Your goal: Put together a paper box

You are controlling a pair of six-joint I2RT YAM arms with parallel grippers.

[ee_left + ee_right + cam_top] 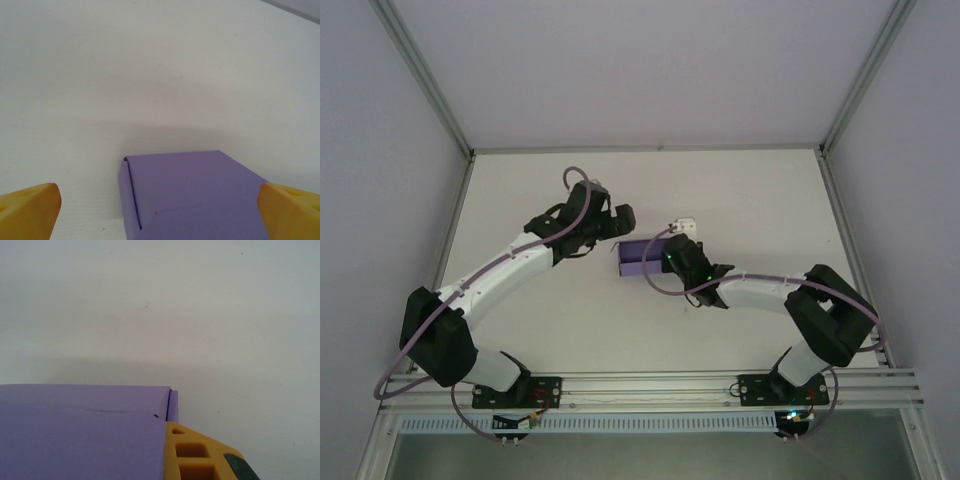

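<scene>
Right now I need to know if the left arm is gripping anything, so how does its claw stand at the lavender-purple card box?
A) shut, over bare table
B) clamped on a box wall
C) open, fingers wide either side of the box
C: the left claw is open, its yellow fingers far apart, with the lavender-purple card box lying between them, clear of both.

Nothing legible from where I work: the lavender-purple, thin-card paper box (195, 195) bears no readable text, label, brand or number, and neither does the plain white table (150, 75) beneath it.
</scene>
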